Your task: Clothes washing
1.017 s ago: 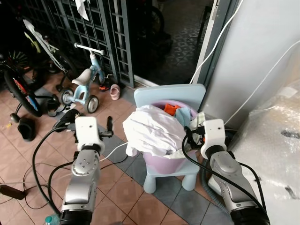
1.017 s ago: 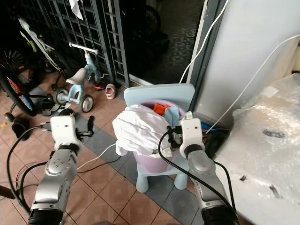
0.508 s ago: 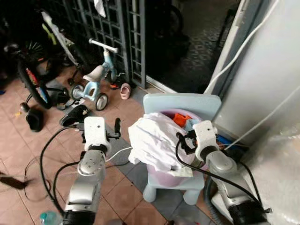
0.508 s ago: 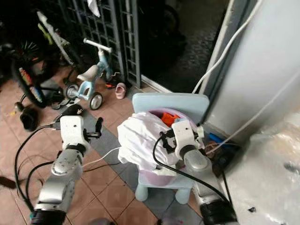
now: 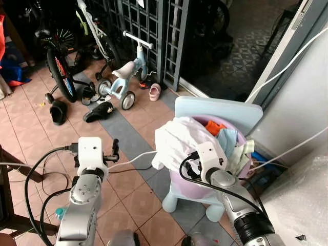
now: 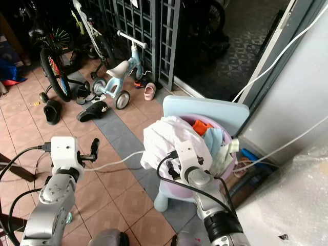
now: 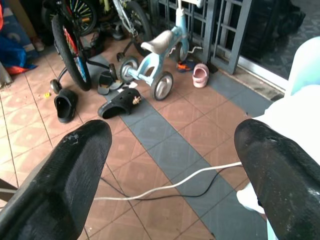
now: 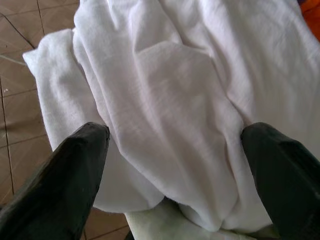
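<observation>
Room: tiled porch floor, kids' trike by the gate.
Laundry: white garment flopped over a purple basket on a chair.
Handling: soft, light; I'd grab a thick fold.
Right tool: spread wide against it.
Left tool: wide, empty.

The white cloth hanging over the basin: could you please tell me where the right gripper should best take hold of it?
Probably the thick bunched fold of the white cloth draping over the basin's front rim. The open right gripper already straddles it from the front, so closing there should catch several layers.
</observation>
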Controlling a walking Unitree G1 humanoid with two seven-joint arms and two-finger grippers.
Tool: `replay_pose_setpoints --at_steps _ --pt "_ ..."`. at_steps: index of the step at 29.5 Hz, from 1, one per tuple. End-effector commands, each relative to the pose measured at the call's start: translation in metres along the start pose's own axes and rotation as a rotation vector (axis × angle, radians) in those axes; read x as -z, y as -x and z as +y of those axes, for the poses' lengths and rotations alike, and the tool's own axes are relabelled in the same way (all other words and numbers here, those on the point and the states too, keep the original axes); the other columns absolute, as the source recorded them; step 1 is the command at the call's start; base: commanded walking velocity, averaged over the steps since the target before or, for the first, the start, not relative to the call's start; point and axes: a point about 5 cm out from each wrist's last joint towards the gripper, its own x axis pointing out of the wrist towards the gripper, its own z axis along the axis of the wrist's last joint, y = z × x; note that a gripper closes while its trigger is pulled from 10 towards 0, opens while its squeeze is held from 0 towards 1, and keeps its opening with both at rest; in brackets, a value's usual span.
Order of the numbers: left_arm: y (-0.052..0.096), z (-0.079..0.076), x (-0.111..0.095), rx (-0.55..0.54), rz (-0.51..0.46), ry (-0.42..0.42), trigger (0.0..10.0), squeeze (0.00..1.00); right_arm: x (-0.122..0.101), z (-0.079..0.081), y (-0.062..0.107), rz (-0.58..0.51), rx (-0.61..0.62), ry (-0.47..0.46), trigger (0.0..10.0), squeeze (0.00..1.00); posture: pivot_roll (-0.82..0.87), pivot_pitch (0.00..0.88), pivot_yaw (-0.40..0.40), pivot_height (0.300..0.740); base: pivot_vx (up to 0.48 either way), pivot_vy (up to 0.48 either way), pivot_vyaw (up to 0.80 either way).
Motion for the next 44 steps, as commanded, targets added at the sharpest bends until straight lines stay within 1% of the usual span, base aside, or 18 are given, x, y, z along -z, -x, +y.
replay_pose_setpoints --at_steps 1,2,7,14,20,21,23,26,29,31,34,35,36,37,38,39,41,44 --pt "0.002 -0.001 -0.003 0.001 -0.006 -0.014 10.0 0.00 -0.001 -0.001 -0.002 0.020 0.004 0.000 6.2 0.00 0.02 0.099 -0.015 0.740 0.000 0.000 0.00" --pt "0.003 -0.002 -0.001 0.007 -0.003 -0.024 10.0 0.00 0.001 -0.001 -0.004 0.040 -0.001 -0.010 0.0 0.00 0.02 0.095 -0.019 0.740 0.000 0.000 0.00" --pt "0.005 -0.003 0.000 0.017 0.010 -0.026 10.0 0.00 0.005 -0.003 -0.008 0.078 0.000 -0.030 0.0 0.00 0.03 0.097 -0.033 0.740 0.000 0.000 0.00" --pt "0.006 -0.003 0.000 0.013 0.011 -0.024 10.0 0.00 -0.003 -0.007 -0.014 0.074 0.025 -0.022 0.0 0.00 0.03 0.098 -0.045 0.740 0.000 0.000 0.00" --pt "0.010 -0.008 -0.002 0.047 0.003 -0.009 10.0 0.00 -0.006 -0.004 -0.018 0.085 0.022 -0.072 0.0 0.00 0.03 0.118 -0.064 0.740 0.000 0.000 0.00" --pt "0.009 -0.008 -0.003 0.051 0.002 -0.019 10.0 0.00 -0.007 -0.003 -0.019 0.089 0.018 -0.081 0.0 0.00 0.03 0.148 -0.062 0.740 0.000 0.000 0.00" --pt "0.012 -0.009 -0.002 0.073 0.006 -0.043 10.0 0.00 -0.008 0.001 -0.020 0.090 0.006 -0.096 0.0 0.00 0.03 0.141 -0.068 0.740 0.000 0.000 0.00" --pt "0.015 -0.010 -0.001 0.089 0.020 -0.068 10.0 0.00 -0.009 0.003 -0.021 0.082 0.003 -0.111 0.0 0.00 0.03 0.163 -0.069 0.740 0.000 0.000 0.00" --pt "0.020 -0.011 0.004 0.107 0.046 -0.070 10.0 0.00 -0.008 0.003 -0.021 0.082 0.006 -0.130 0.0 0.00 0.03 0.168 -0.068 0.740 0.000 0.000 0.00" --pt "0.021 -0.011 0.005 0.106 0.048 -0.075 10.0 0.00 -0.007 0.002 -0.021 0.083 0.012 -0.136 0.0 0.00 0.03 0.169 -0.064 0.740 0.000 0.000 0.00" --pt "0.020 -0.010 0.004 0.108 0.052 -0.095 10.0 0.00 -0.006 -0.001 -0.020 0.080 0.036 -0.182 0.0 0.00 0.03 0.170 -0.059 0.740 0.000 0.000 0.00" --pt "0.020 -0.011 0.004 0.113 0.049 -0.108 10.0 0.00 -0.009 -0.003 -0.019 0.058 0.045 -0.231 0.0 0.00 0.03 0.166 -0.057 0.740 0.000 0.000 0.00" --pt "0.020 -0.011 0.004 0.113 0.049 -0.108 10.0 0.00 -0.009 -0.003 -0.019 0.058 0.045 -0.231 0.0 0.00 0.03 0.166 -0.057 0.740 0.000 0.000 0.00" --pt "0.019 -0.011 0.003 0.113 0.050 -0.106 10.0 0.00 -0.014 -0.004 -0.018 0.029 0.045 -0.263 0.0 0.00 0.03 0.162 -0.053 0.740 0.000 0.000 0.00" --pt "0.019 -0.011 0.003 0.113 0.051 -0.106 10.0 0.00 -0.015 -0.004 -0.018 0.020 0.047 -0.269 0.0 0.00 0.03 0.162 -0.053 0.740 0.000 0.000 0.00" --pt "0.019 -0.011 0.004 0.106 0.056 -0.100 10.0 0.00 -0.020 -0.007 -0.016 -0.015 0.053 -0.305 0.0 0.00 0.02 0.151 -0.042 0.740 0.000 0.000 0.00" --pt "0.018 -0.009 0.006 0.095 0.068 -0.086 10.0 0.00 -0.023 -0.008 -0.015 -0.032 0.054 -0.333 0.0 0.00 0.02 0.142 -0.035 0.740 0.000 0.000 0.00" --pt "0.017 -0.011 0.009 0.102 0.086 -0.086 10.0 0.00 -0.025 -0.012 -0.012 -0.055 0.071 -0.368 0.0 0.00 0.01 0.118 -0.009 0.740 0.000 0.000 0.00"
